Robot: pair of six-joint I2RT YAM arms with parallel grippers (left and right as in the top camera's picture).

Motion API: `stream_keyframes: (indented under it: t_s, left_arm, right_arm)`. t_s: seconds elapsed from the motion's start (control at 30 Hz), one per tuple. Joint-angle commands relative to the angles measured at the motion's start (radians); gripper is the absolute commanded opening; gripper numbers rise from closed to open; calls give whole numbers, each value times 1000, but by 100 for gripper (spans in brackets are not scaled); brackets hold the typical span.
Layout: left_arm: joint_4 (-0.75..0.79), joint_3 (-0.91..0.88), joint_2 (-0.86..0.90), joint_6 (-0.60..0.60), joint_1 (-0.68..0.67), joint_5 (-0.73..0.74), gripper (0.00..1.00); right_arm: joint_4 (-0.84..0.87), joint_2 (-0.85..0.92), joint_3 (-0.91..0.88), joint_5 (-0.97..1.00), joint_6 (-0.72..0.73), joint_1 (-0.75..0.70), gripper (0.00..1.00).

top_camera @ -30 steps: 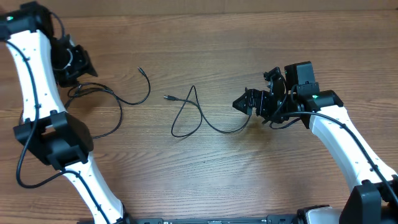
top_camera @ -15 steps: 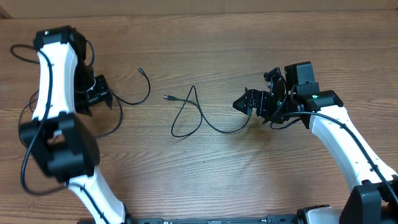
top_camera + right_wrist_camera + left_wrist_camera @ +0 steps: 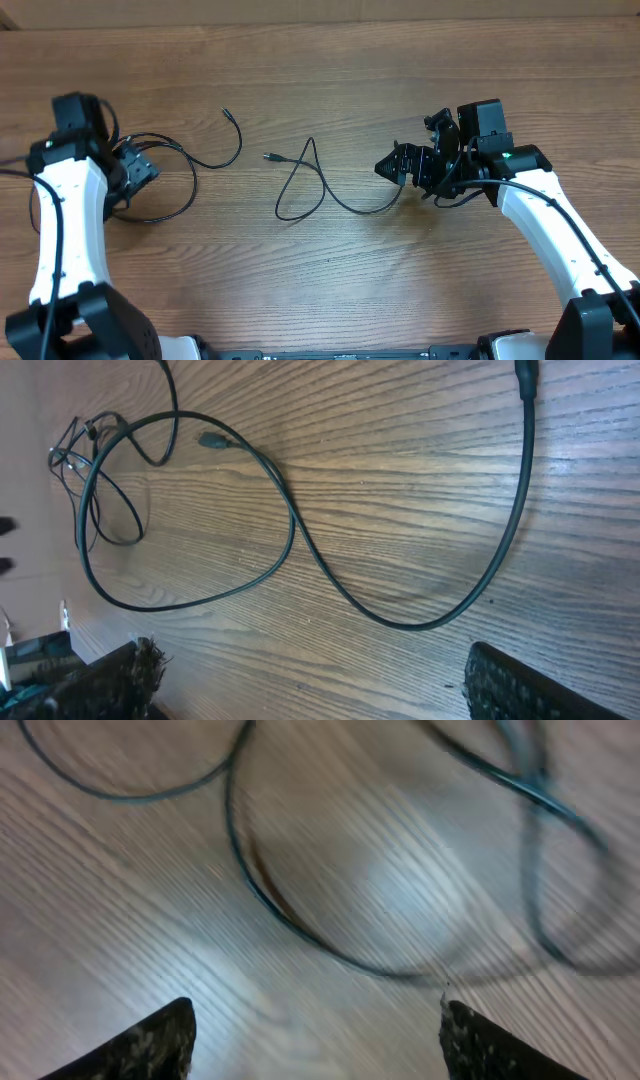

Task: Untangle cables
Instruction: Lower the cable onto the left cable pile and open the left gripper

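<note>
Two thin black cables lie apart on the wooden table. The left cable (image 3: 194, 178) loops beside my left gripper (image 3: 140, 172). In the blurred left wrist view its arcs (image 3: 290, 920) lie ahead of the left gripper (image 3: 315, 1030), which is open with only bare wood between its fingertips. The middle cable (image 3: 356, 211) forms a loop and ends just left of my right gripper (image 3: 385, 168). Seen from the right wrist, this cable (image 3: 400, 623) curves in front of the right gripper (image 3: 320, 680), open and holding nothing, with a plug (image 3: 525, 375) at the top.
The wooden table (image 3: 330, 290) stretches toward the near edge. The left arm's own thick black cable (image 3: 20, 170) hangs at the far left. The left cable's bundled part (image 3: 90, 460) shows far off in the right wrist view.
My left arm has swung from the upper left toward the near side, and its gripper now hovers over the left cable's loop. The right arm and the middle cable have not moved.
</note>
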Motion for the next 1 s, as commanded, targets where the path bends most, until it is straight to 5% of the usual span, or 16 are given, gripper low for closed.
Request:
stream_keyframes:
  t_s: [0.0,0.57,0.63,0.73,0.97]
  left_arm:
    - [80,-75,51,-87,72,-23,77]
    - [265,-87,375,-74,157,2,73]
    - [260,-87,382,-73,158,2,55]
    - [257,-81,380,-65,161,2,9]
    - [102,119,350,-58,180,-6,4]
  right_arm:
    - [2,6,-5,10,-4,4,95]
    - [-5,6,-5,10,-4,4,95]
    - [-5,6,-5,10,-4,4,95]
    - [-5,6,-5,10,-4,4,95]
    - [-5,6,-5,10,-4,4,95]
